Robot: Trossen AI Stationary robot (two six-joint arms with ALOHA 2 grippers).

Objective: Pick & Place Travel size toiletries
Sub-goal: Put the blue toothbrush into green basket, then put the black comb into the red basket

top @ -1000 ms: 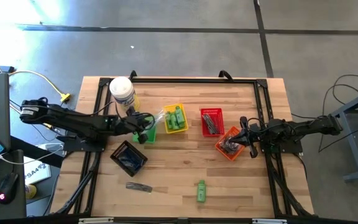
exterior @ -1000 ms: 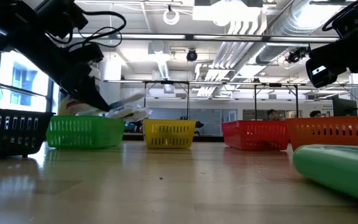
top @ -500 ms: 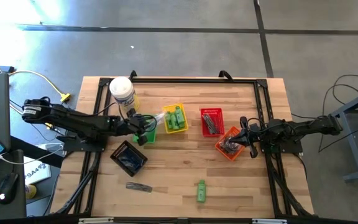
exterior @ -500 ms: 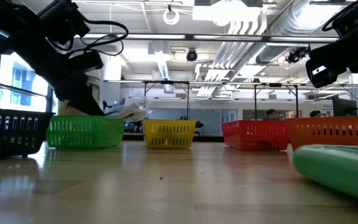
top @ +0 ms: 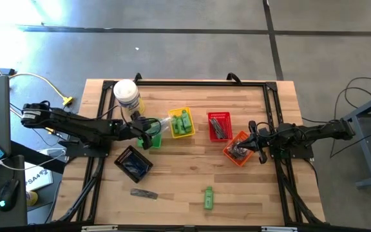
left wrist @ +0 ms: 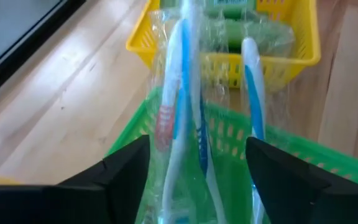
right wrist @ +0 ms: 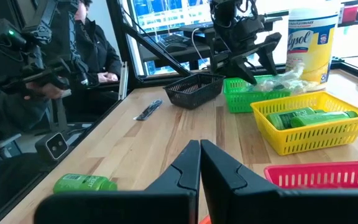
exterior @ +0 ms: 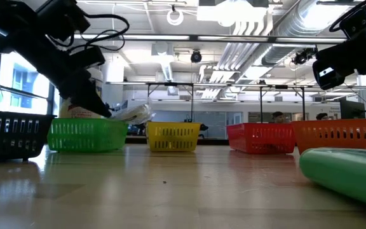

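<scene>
While over green basket (top: pixel 151 136), toothbrushes (left wrist: pixel 185 118)

Five small plastic mesh baskets stand on the wooden tabletop (top: pixel 185 167): one green (top: pixel 153 138), under the left tool (top: pixel 152 129); one yellow (top: pixel 181 123), just beyond it; one black (top: pixel 133 162), beside it; one red (top: pixel 219 125); and one orange (top: pixel 237 149), under the right tool (top: pixel 257 144). One white wipes canister with a yellow label (top: pixel 127 95). Two loose items lie well apart from both tools: one bright green tube (top: pixel 208 197) and one slim dark stick (top: pixel 143 193). At least three clear-wrapped toothbrushes (left wrist: pixel 185 118) sit between the left tool's fingers.

Green tube (exterior: pixel 348 175) cut off at edge, orange basket (top: pixel 237 149) contents indistinct
</scene>
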